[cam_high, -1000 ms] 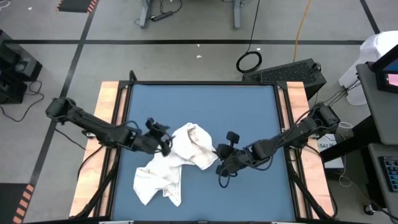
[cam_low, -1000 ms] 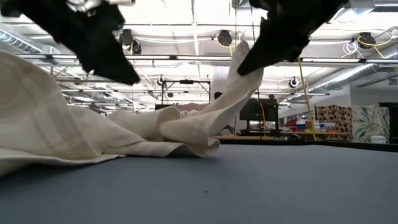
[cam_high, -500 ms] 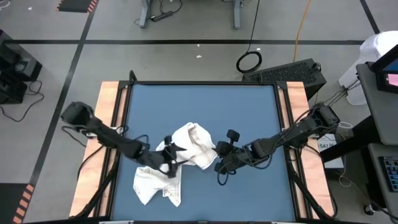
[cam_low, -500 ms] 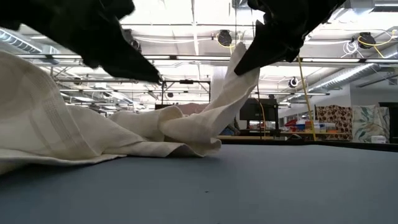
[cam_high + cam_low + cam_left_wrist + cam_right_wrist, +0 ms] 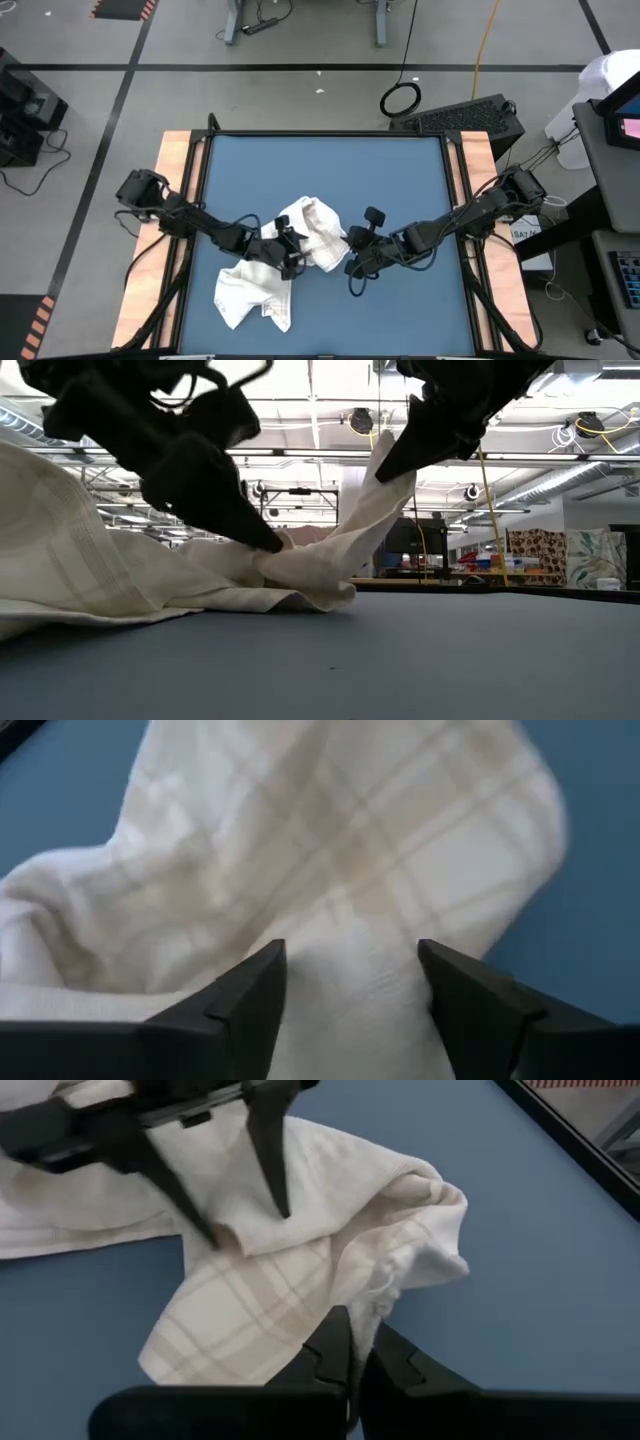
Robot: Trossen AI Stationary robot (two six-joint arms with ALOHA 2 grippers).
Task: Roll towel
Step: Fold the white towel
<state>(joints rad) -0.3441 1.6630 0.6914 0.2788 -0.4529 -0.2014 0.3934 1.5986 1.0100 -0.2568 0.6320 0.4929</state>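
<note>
A crumpled plaid towel (image 5: pixel 272 262) lies bunched on the blue table (image 5: pixel 400 170), just left of centre. The left gripper (image 5: pixel 350 975) straddles a raised fold, fingers spread to either side of it — a detail clear only in its wrist view. The right gripper (image 5: pixel 352 1342) pinches the towel's edge between closed fingers and holds it lifted, seen from table level. From overhead, both fingertips are hard to make out.

Two dark grippers meet the crumpled towel (image 5: pixel 150 575) on the table (image 5: pixel 400 660).
</note>
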